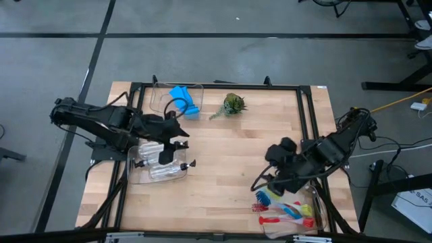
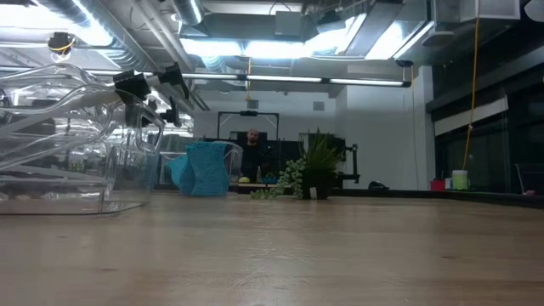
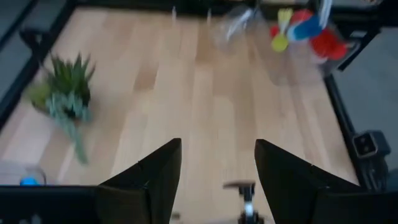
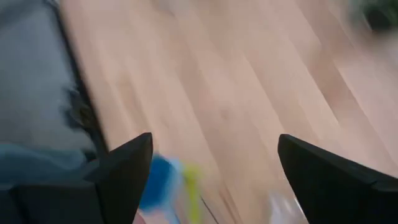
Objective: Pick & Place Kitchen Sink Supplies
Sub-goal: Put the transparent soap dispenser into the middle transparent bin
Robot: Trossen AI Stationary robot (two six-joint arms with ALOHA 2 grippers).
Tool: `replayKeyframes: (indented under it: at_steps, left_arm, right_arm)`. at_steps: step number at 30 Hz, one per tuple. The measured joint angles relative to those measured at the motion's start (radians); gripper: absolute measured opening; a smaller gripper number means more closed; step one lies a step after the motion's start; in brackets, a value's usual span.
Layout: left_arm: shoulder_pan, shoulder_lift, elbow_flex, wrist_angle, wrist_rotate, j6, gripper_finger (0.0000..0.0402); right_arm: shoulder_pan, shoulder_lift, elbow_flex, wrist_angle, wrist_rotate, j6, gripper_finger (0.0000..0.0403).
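Left gripper (image 1: 177, 138) over bottles (image 1: 162, 162) at centre left, fingers apart; right gripper (image 1: 260, 181) beside brushes (image 1: 287, 210) at lower right, fingers wide apart.

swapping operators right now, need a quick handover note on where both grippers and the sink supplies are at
Left gripper: fingers apart, nothing between them, over the clear bin at the table's left side that holds the pump bottles.
Right gripper: open, empty, above the near right corner beside the brushes.
Blue sponge: in the far clear bin, next to the small plant.
Brushes: red, blue and yellow-green, lying together in a clear bin at the near right corner.
Done: bottles, sponge and brushes each sit in a bin.
Left: nothing is in hand; check whether the brushes still need to move.
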Motion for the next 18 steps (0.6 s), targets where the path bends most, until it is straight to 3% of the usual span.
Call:
replayKeyframes:
  at_steps: [4, 8, 18]
  left_arm:
    - [0.000, 0.000, 0.005, 0.070, 0.000, 0.050, 0.0198]
    - [0.000, 0.005, 0.005, 0.080, 0.002, 0.059, 0.0198]
    - [-0.002, 0.007, 0.005, 0.079, 0.006, 0.060, 0.0198]
  right_arm:
    - [0.004, 0.000, 0.001, -0.202, -0.087, 0.132, 0.0341]
    - [0.008, -0.010, -0.034, -0.201, -0.128, 0.146, 0.0341]
    - [0.009, -0.020, -0.236, -0.205, -0.346, 0.156, 0.0341]
